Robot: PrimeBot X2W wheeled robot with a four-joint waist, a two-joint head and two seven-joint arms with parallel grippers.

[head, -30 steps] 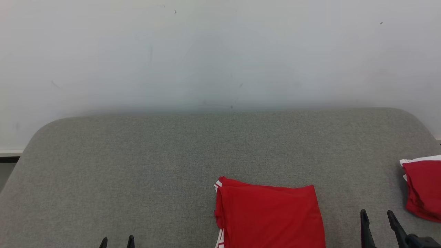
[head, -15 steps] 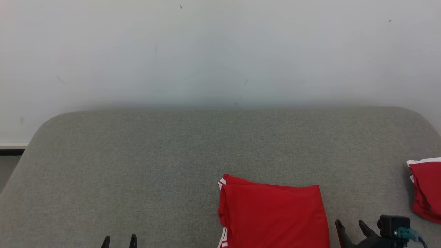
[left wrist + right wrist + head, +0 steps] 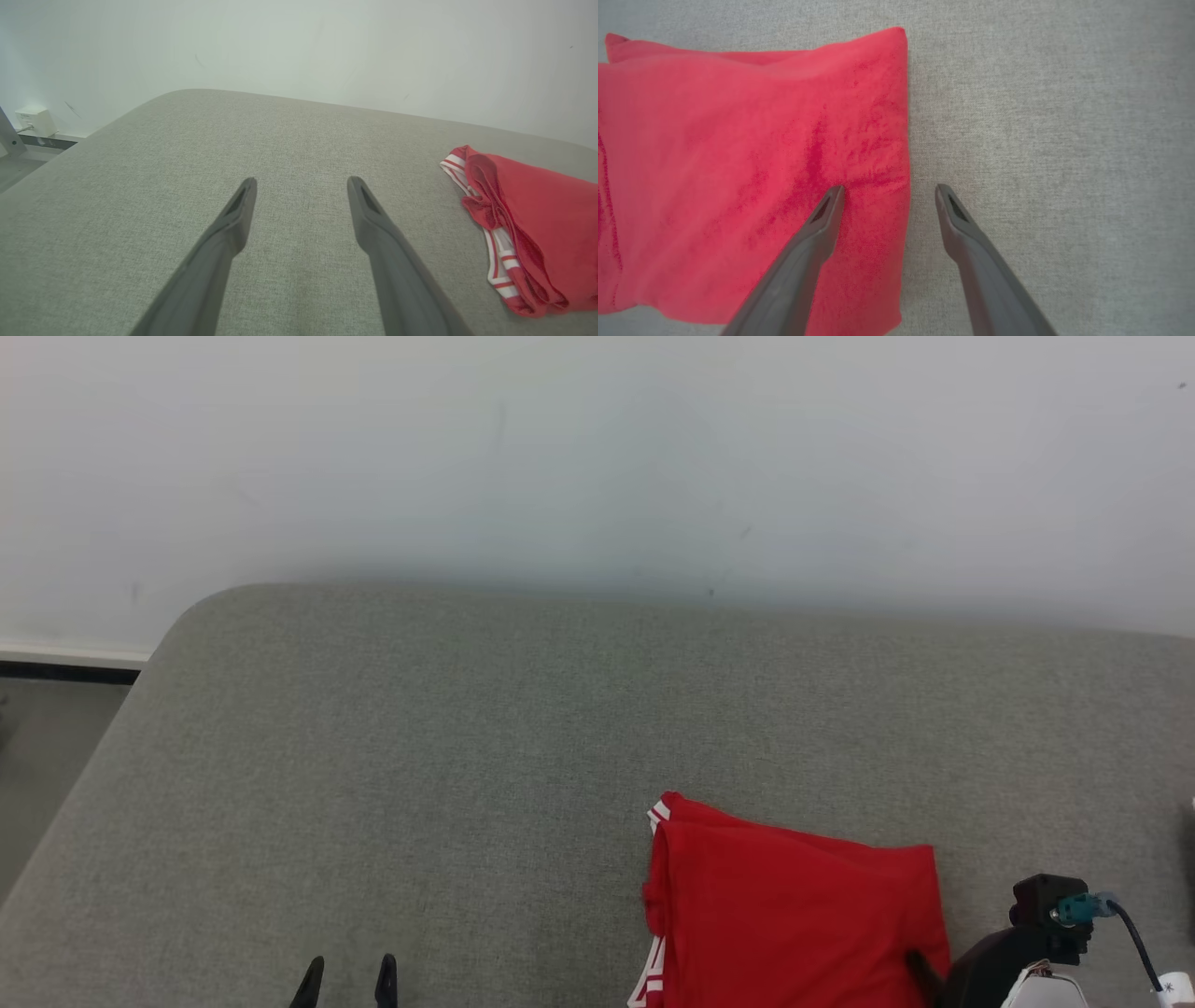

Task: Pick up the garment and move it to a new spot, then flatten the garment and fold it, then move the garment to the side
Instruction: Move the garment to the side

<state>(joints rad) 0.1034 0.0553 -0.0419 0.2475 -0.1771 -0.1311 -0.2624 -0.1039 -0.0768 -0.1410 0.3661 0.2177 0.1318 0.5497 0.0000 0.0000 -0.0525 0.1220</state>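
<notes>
Right claw moved: a second ago it stood fingers-up, clear of the garment's right side. Now it's tipped down over that right edge. Head cam also swung, so the garment's drift in frame is camera, not cloth. Left claw hasn't budged.

Big to small:
- wall: plain white, behind the garment, a few scuffs.
- table: grey fabric top, under the garment.
- garment: red, white stripe trim along its left side. Lies flat as a neat rectangle, layers stacked at the left edge.
- right claw: spread, straddling the garment's right edge. One finger is over red cloth, the other over bare table just beside it. Holds nothing. Can't tell if a tip touches fabric yet.
- left claw: spread, empty, well apart to the garment's left, over bare table.

Progress, my read: relocate, flatten and fold look done, since it's a tidy folded packet. Left to do: the last step, move it aside. Right claw looks lined up for an edge pinch.

Writing: none readable on garment, table or wall. No brand, no label.
</notes>
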